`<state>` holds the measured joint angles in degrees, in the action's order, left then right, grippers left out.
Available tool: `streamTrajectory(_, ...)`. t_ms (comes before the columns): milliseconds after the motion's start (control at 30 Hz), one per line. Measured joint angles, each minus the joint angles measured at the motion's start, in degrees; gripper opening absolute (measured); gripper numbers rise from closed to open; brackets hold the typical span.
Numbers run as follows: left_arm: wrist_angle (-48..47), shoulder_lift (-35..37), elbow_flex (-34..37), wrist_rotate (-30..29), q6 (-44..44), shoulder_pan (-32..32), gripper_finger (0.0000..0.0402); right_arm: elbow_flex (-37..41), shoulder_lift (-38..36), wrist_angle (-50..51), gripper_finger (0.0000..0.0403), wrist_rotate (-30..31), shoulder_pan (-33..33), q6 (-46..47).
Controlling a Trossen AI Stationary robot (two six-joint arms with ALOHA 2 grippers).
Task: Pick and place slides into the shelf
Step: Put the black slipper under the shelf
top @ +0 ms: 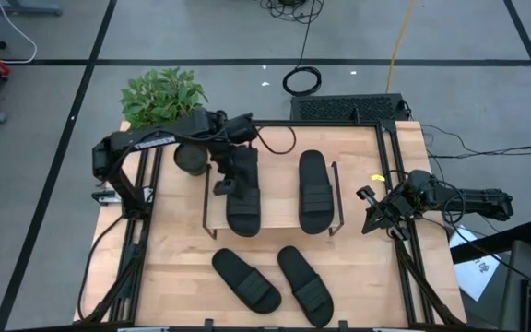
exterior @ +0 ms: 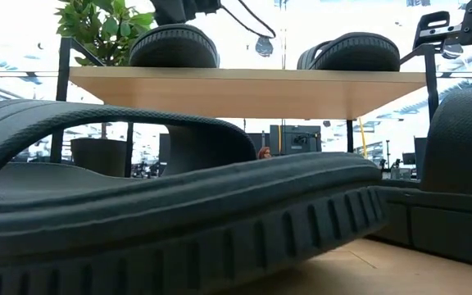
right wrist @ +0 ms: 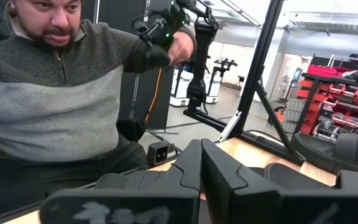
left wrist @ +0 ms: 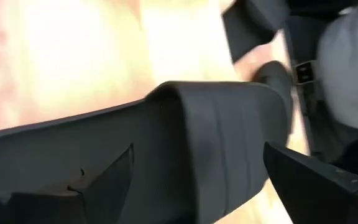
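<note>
Two black slides lie on the shelf's (top: 279,198) wooden top board: one to the left (top: 244,210), one to the right (top: 314,189). Both also show in the low view, the left slide (exterior: 173,45) and the right slide (exterior: 355,51). Two more slides (top: 245,279) (top: 304,284) rest sole-down on the table near its near edge. My left gripper (top: 233,180) is over the middle of the shelf's left slide, its fingers on either side of it in the left wrist view (left wrist: 199,149). My right gripper (top: 374,214) waits shut at the table's right edge. My left gripper is open over the middle of the shelf's left slide (left wrist: 229,143), its two fingers (left wrist: 98,183) apart, coming slanting from above and the far side. The slide's ribbed surface shows in the gap between them. Its sole lies on the shelf's top board.
A black plant pot (top: 190,157) with a green plant (top: 162,92) stands at the table's far left, just beside my left arm. A seated person (right wrist: 61,93) shows beyond the table in the right wrist view. Bare tabletop lies left and right of the shelf.
</note>
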<state>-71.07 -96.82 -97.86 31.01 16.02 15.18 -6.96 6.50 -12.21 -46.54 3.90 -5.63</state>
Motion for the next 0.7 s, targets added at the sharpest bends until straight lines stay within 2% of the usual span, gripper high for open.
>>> streamTrajectory(133, 0.49, 4.92, -0.05, -6.15, 0.63, -2.58, 0.0359, 0.00, 0.00, 0.00, 0.0000, 0.07, -0.01, -0.19)
streamTrajectory(233, -0.25, 9.08, -0.07, -12.25, 2.43, -7.34, 0.0330, 0.00, 0.00, 0.00, 0.0000, 0.11, 0.00, -1.18)
streamTrajectory(367, 0.32, 13.89, -0.07, -18.20, 2.80, -16.55, 0.0240, 0.00, 0.00, 0.00, 0.0000, 0.17, 0.00, -1.39)
streamTrajectory(500, 3.95, 17.82, 0.94, -25.16, 1.88, -26.54, 0.0111, 0.00, 0.00, 0.05, 0.0000, 0.18, -0.02, -2.69)
streamTrajectory(600, 8.79, 20.56, 4.72, -29.17, -1.64, -32.70, 0.0025, 0.00, 0.00, 0.22, 0.0000, 0.20, -0.01, -3.09)
streamTrajectory(700, 15.95, 23.17, 11.47, -32.40, -6.05, -37.81, 0.0015, 0.00, 0.03, 0.36, 0.0000, 0.04, -0.20, -3.47)
